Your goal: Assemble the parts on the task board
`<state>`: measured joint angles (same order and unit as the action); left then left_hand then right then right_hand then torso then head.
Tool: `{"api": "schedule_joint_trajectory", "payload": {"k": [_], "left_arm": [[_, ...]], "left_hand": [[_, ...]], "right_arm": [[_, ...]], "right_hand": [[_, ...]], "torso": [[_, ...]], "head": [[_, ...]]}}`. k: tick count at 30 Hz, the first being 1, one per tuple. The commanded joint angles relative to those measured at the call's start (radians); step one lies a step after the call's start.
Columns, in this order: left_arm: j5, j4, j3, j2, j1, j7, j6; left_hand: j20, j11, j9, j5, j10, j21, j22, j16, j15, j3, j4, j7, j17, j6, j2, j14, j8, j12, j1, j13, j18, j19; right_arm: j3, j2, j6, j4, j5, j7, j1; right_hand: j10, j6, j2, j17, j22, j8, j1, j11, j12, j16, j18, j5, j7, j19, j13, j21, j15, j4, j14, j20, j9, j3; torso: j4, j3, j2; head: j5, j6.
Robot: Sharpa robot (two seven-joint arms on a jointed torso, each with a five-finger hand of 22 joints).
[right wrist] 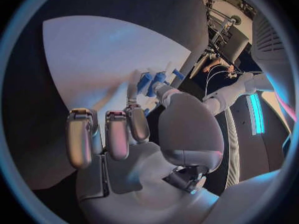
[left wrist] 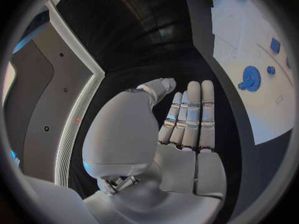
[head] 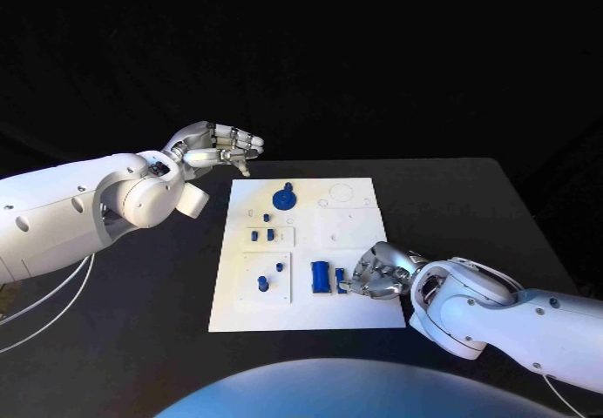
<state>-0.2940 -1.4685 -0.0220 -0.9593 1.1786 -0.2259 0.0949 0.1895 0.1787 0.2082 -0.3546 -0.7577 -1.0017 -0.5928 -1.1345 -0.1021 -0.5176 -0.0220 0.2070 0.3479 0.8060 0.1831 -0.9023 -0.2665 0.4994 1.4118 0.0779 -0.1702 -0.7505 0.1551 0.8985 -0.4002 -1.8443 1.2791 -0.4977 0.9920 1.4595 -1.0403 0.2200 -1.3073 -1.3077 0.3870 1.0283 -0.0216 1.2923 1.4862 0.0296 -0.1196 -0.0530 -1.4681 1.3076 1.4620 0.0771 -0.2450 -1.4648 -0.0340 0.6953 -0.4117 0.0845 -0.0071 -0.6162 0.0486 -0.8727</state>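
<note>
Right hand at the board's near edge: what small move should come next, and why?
Probably lift the small blue part straight up. The right hand seems to pinch it beside the larger blue block on the task board, while the left hand hovers empty off the far corner.

Crowded left and near-right of the board, open ground on its far right

The task board (head: 308, 252) carries its obstacles along the left half: a round blue disc (head: 284, 199) at the far end, two short blue pegs (head: 263, 235) in the middle, two more blue pegs (head: 263, 282) nearer the robot, and a blue block (head: 321, 277) beside them. The right hand (head: 375, 272) sits on the board's near right edge, touching a small blue part (head: 341, 277) and blocking approach from that side. The far right quarter of the board is bare white. The left hand (head: 220, 144) hangs off the board's far left corner, over black table (head: 452, 200), leaving the left edge passable.
</note>
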Motion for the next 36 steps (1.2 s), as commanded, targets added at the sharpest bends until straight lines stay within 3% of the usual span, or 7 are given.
{"api": "schedule_joint_trajectory", "payload": {"k": [1, 7, 10, 36], "left_arm": [[0.0, -0.001, -0.001, 0.0, 0.0, -0.004, -0.012], [0.0, 0.0, 0.0, 0.001, 0.0, -0.004, -0.012], [0.0, -0.001, 0.0, 0.001, 0.0, -0.004, -0.012], [0.0, -0.003, 0.0, -0.001, 0.0, -0.004, -0.011]], "left_hand": [[0.004, -0.002, -0.001, -0.004, 0.009, 0.0, 0.001, -0.005, 0.002, -0.006, 0.001, 0.028, -0.001, -0.006, 0.001, 0.006, -0.006, 0.004, -0.008, -0.001, -0.014, 0.004], [0.004, -0.002, -0.002, -0.004, 0.012, 0.0, 0.001, -0.007, 0.002, -0.008, 0.0, 0.028, -0.003, -0.008, 0.001, 0.007, -0.009, 0.01, -0.01, -0.002, -0.014, 0.004], [0.004, -0.002, -0.002, -0.004, 0.012, 0.0, 0.001, -0.007, 0.002, -0.008, 0.0, 0.028, -0.003, -0.008, 0.001, 0.007, -0.009, 0.01, -0.01, -0.002, -0.014, 0.004], [0.004, -0.002, -0.002, -0.004, 0.012, 0.0, 0.001, -0.007, 0.002, -0.008, 0.0, 0.028, -0.003, -0.008, 0.001, 0.007, -0.009, 0.01, -0.01, -0.002, -0.014, 0.004]], "right_arm": [[0.0, 0.008, 0.049, -0.013, 0.012, 0.022, -0.002], [0.001, 0.016, 0.058, -0.021, 0.011, 0.022, -0.004], [0.001, 0.016, 0.06, -0.017, 0.011, 0.02, -0.004], [0.001, -0.029, 0.079, 0.056, 0.026, 0.009, -0.005]], "right_hand": [[0.001, 0.003, -0.001, -0.107, -0.23, 0.006, 0.008, 0.0, -0.004, 0.003, -0.005, 0.0, 0.001, -0.059, 0.067, -0.001, 0.006, 0.002, -0.074, 0.007, -0.001, 0.003], [0.002, 0.003, 0.0, -0.108, -0.231, 0.006, 0.011, 0.0, -0.002, 0.004, -0.005, 0.0, 0.001, -0.06, 0.068, 0.002, 0.006, 0.004, -0.075, 0.007, -0.001, 0.004], [0.002, 0.003, 0.0, -0.108, -0.231, 0.006, 0.011, 0.0, -0.002, 0.004, -0.005, 0.0, 0.001, -0.06, 0.068, 0.002, 0.006, 0.004, -0.075, 0.007, -0.001, 0.004], [0.004, 0.002, -0.01, -0.111, -0.231, 0.007, 0.036, 0.0, 0.0, 0.005, -0.006, -0.001, 0.001, -0.061, 0.071, 0.004, 0.006, 0.015, -0.075, 0.007, -0.003, 0.007]], "torso": [[0.0004, 0.0007, 0.0], [0.0019, 0.0005, 0.0], [-0.0009, 0.0002, -0.002], [-0.0005, -0.0008, 0.0]], "head": [[0.0, 0.0], [-0.003, 0.0], [-0.004, 0.0], [-0.002, 0.0]]}}
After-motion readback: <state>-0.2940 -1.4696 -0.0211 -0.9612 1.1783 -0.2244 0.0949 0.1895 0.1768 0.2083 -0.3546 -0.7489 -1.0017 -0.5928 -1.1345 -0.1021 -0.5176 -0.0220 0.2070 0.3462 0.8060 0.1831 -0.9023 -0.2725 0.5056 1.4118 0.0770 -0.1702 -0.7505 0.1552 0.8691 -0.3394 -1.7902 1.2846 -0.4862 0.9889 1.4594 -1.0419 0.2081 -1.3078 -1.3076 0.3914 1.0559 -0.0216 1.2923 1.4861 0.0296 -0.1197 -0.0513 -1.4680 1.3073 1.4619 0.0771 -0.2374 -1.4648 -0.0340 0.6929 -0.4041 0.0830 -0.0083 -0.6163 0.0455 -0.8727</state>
